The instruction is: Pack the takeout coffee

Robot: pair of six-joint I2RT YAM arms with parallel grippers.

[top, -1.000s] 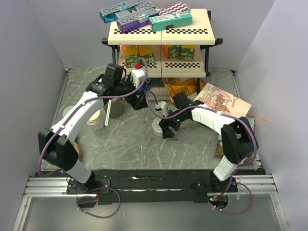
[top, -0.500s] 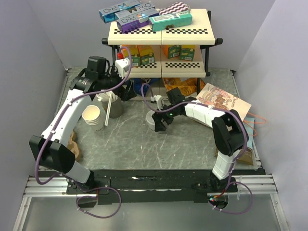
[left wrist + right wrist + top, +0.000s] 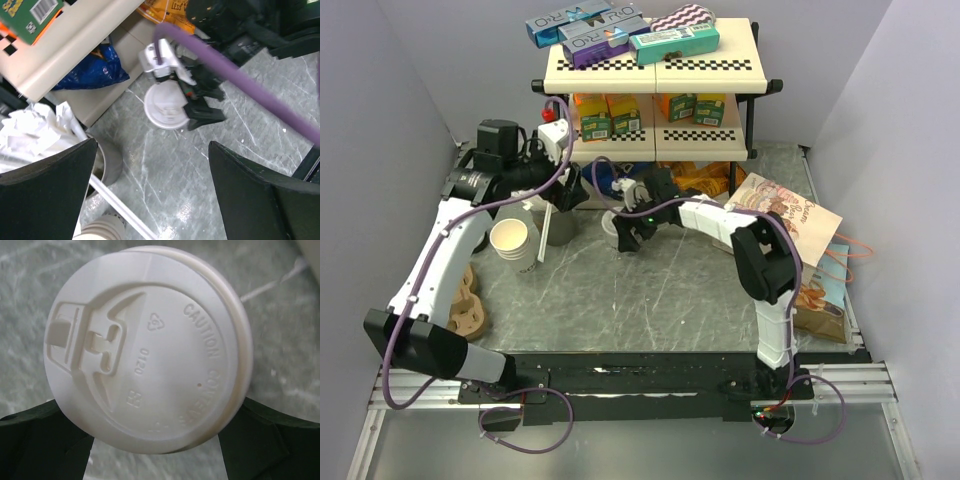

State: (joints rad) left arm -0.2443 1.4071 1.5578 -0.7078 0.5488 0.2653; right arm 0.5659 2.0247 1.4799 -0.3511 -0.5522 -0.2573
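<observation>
Top view: takeout coffee [image 3: 512, 240] upright on surface [image 3: 620, 300], under the right hand, to the right of the grey stick cup [image 3: 558, 222]. Left hand [image 3: 565, 190] is over that cup, shelf [image 3: 655, 70] beyond. Left wrist: left hand wide open, empty; white sticks [image 3: 35, 127] crowd lower left. Right wrist: right hand [image 3: 155, 440] spread wide, fingers against the rim of the lid [image 3: 147, 347].

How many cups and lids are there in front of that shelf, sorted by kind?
white paper cups: several
dark grey cup of sticks: 1
plastic lid: 1
Total: more than 3
</observation>
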